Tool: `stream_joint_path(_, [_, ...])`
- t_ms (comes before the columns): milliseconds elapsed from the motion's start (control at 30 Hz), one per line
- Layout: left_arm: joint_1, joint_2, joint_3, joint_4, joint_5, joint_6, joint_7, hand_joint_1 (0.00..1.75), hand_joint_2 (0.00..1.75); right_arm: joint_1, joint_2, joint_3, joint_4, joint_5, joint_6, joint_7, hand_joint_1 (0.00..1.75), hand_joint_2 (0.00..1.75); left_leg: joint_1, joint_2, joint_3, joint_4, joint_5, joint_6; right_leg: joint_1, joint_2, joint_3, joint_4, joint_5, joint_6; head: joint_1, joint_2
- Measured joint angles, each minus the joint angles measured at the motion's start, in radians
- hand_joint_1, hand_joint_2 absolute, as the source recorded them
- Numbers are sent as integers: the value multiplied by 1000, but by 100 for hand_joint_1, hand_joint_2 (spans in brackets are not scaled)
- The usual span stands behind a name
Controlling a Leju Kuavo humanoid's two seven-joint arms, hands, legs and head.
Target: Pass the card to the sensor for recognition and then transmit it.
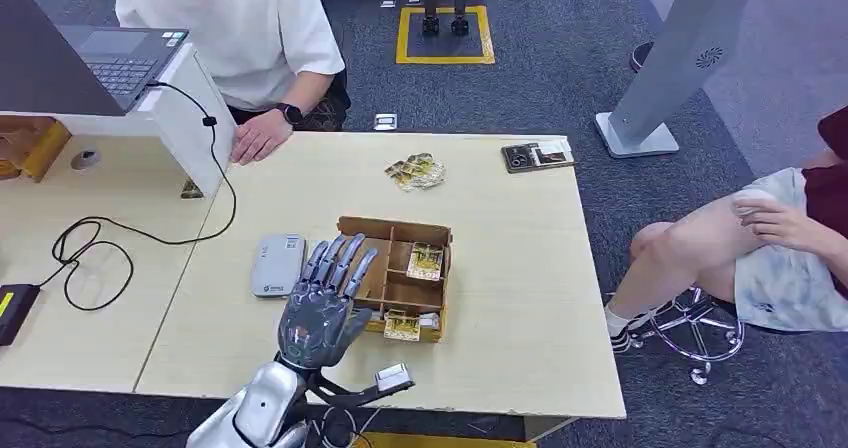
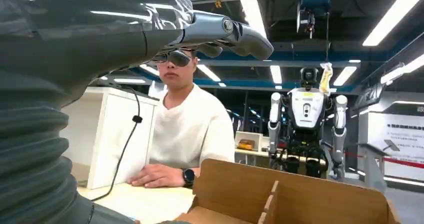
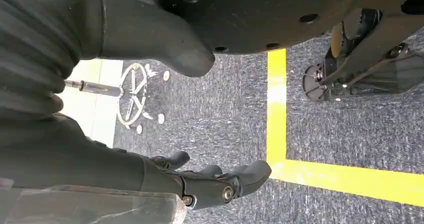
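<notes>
Silver left hand (image 1: 322, 308) hovers spread, apparently empty, beside the cardboard box (image 1: 398, 230); right hand (image 3: 200, 184) hangs loose.

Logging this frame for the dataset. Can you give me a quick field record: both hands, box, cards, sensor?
left robot hand: open, fingers spread, above the box's left edge, holding nothing
right robot hand: hanging over the floor, holding nothing
box: cardboard, divided, mid-table
cards in box: two compartments hold some
loose cards: on table beyond the box
sensor: grey, left of box

Light: bright, even overhead strips (image 2: 255, 16) | shadows: soft | glare: left hand (image 2: 125, 19) cover; near parts blurred
</notes>
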Motion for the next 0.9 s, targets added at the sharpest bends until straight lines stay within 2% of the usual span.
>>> stream_joint_path(233, [-1, 25, 0, -8, 16, -19, -5, 0, 175, 0, 0, 0, 1, 0, 1, 0, 0, 175, 0, 0, 0, 0, 0, 0, 0, 0, 0, 0, 0, 0, 0, 0])
stream_joint_path(900, [-35, 85, -45, 23, 34, -146, -21, 0, 175, 0, 0, 0, 2, 0, 10, 0, 0, 175, 0, 0, 0, 0, 0, 0, 0, 0, 0, 0, 0, 0, 0, 0])
